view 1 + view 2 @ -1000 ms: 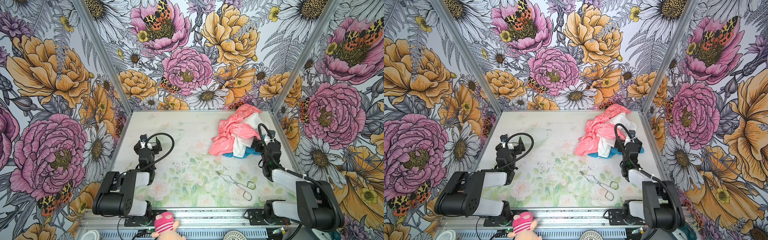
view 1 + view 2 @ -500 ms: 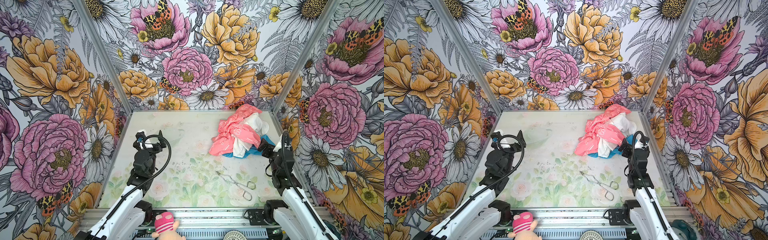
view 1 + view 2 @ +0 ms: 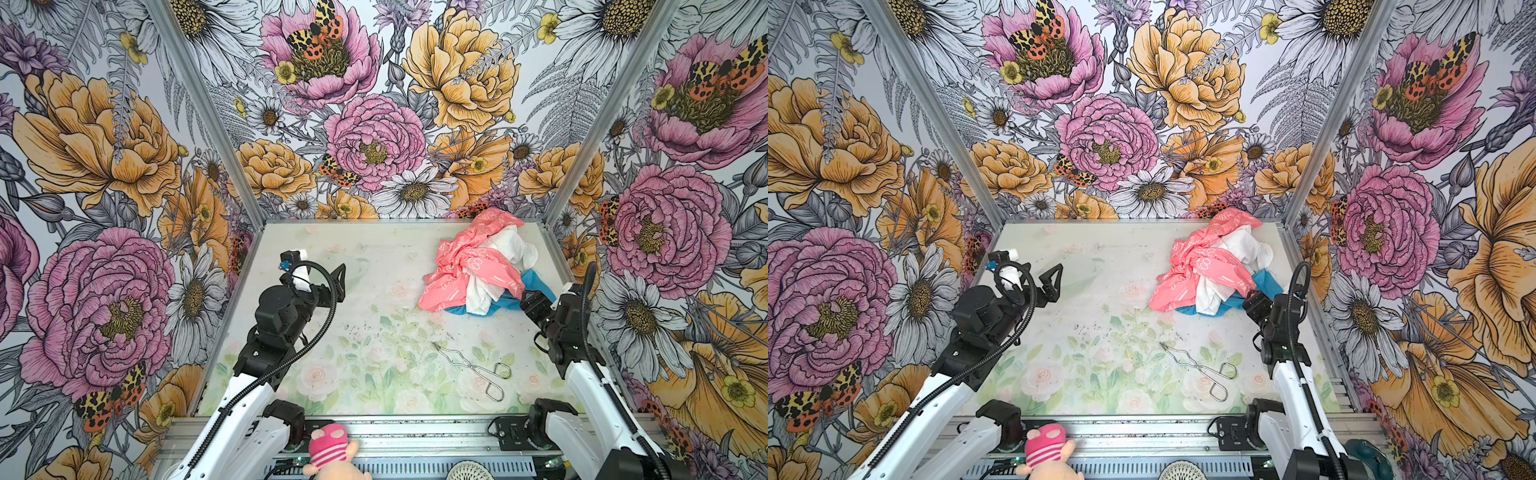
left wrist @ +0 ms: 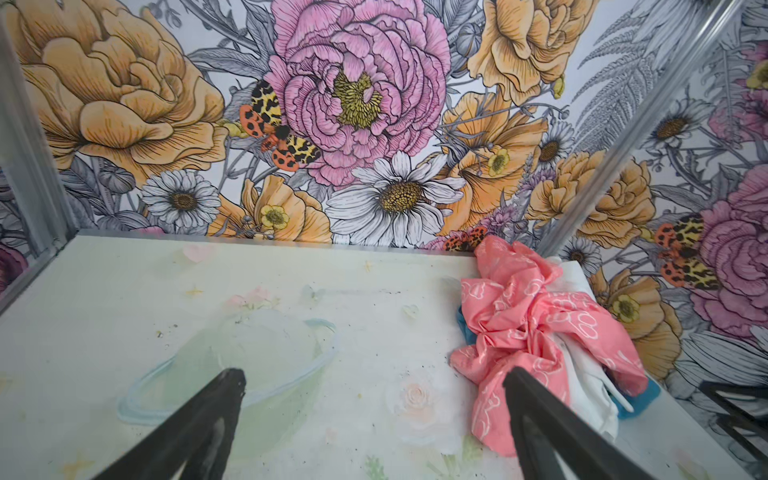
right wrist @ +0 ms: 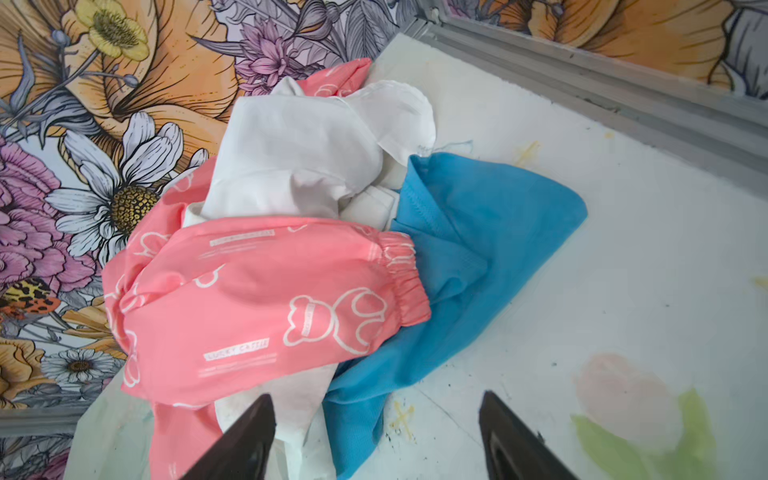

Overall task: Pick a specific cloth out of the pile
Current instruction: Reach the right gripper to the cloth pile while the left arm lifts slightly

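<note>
The pile [image 3: 469,266] lies at the back right of the table, in both top views. Coral-pink printed cloth [image 5: 257,291] and white cloth [image 5: 291,158] lie on top. The turquoise cloth [image 5: 478,232] sits under them, sticking out toward the right wall [image 3: 538,282] [image 3: 1266,282]. My right gripper [image 5: 376,399] [image 3: 530,301] is open, low at the pile's near right edge. A blue fold and a white flap lie between its fingers, ungripped. My left gripper [image 4: 374,374] [image 3: 338,276] hangs open over bare table, left of the pile, holding nothing.
Metal tongs [image 3: 473,368] lie on the table in front of the pile. A pink plush toy [image 3: 330,449] sits at the front rail. The right wall's metal frame [image 5: 602,95] runs close behind the pile.
Both arms have unfolded from a low folded pose and risen. The right gripper has moved to the pile's blue edge; the left one has stayed over the table.
</note>
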`<control>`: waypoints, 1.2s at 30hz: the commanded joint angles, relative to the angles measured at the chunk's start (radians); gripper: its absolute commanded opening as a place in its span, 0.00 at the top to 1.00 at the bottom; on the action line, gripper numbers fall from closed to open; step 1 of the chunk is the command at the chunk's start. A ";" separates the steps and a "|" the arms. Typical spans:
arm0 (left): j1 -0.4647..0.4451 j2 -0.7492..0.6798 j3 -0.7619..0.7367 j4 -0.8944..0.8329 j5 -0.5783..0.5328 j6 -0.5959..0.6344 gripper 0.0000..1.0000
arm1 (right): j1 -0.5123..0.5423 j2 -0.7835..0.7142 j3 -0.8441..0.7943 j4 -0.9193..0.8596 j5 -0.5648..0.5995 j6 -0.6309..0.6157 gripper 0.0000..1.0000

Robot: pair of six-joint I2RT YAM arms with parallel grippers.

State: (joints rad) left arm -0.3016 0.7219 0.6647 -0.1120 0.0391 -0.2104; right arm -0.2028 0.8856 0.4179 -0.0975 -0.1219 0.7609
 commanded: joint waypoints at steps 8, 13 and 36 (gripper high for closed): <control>-0.044 0.029 0.012 -0.132 0.250 0.103 0.01 | 0.026 0.125 -0.009 0.064 -0.123 0.137 0.41; -0.048 -0.009 -0.015 -0.132 0.232 0.104 0.01 | 0.063 0.185 -0.053 0.174 -0.126 0.225 0.47; -0.061 -0.072 -0.045 -0.152 0.174 0.104 0.01 | 0.130 0.500 -0.054 0.467 -0.137 0.348 0.54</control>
State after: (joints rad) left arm -0.3527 0.6617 0.6281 -0.2523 0.2405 -0.1230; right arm -0.0788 1.3685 0.3683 0.2977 -0.2577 1.0855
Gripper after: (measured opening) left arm 0.986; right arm 0.461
